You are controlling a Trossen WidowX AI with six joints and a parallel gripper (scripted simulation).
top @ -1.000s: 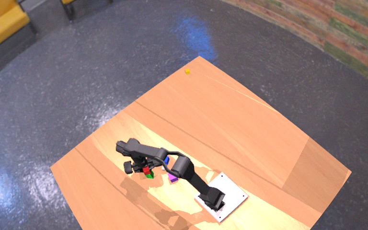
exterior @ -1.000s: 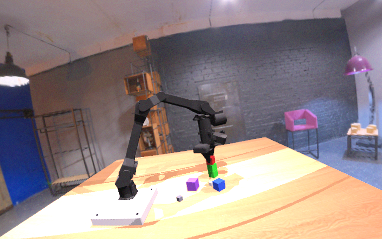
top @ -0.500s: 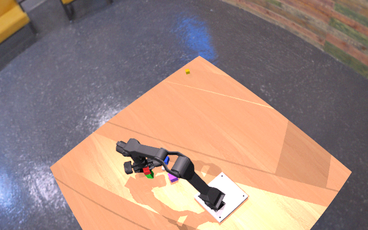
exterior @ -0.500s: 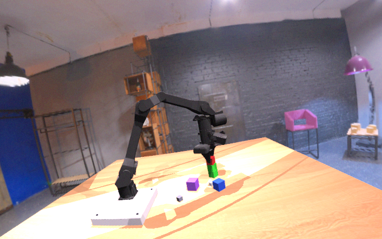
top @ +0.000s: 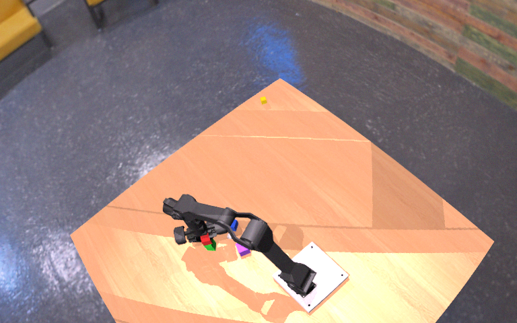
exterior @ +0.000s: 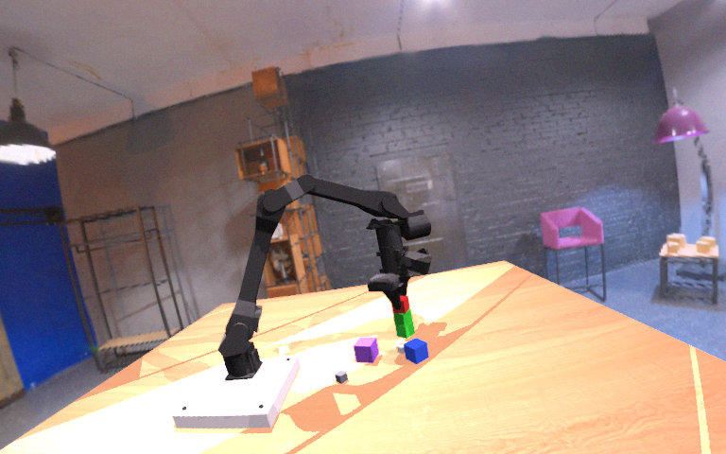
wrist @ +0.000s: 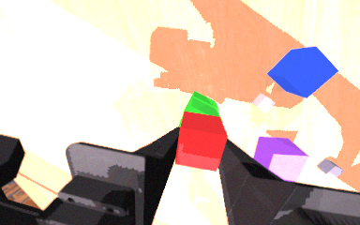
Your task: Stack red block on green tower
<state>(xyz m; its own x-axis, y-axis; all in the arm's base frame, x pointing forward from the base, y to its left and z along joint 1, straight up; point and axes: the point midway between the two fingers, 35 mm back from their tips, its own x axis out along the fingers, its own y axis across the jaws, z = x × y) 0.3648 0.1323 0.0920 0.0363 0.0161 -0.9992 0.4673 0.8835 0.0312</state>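
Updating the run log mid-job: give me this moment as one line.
phase: placing | gripper: shut on red block | red block: atop green tower, not released | tower: upright

A blue cube lies on the wooden surface, and the other loose things sit around it: a purple cube just to its left, a small white cube touching or nearly touching its left side, and a small grey cube nearer the camera, beyond the purple one. A tiny yellow cube sits well apart from the blue cube, near the surface's far corner. Behind it stand a pink chair and a shelf rack.
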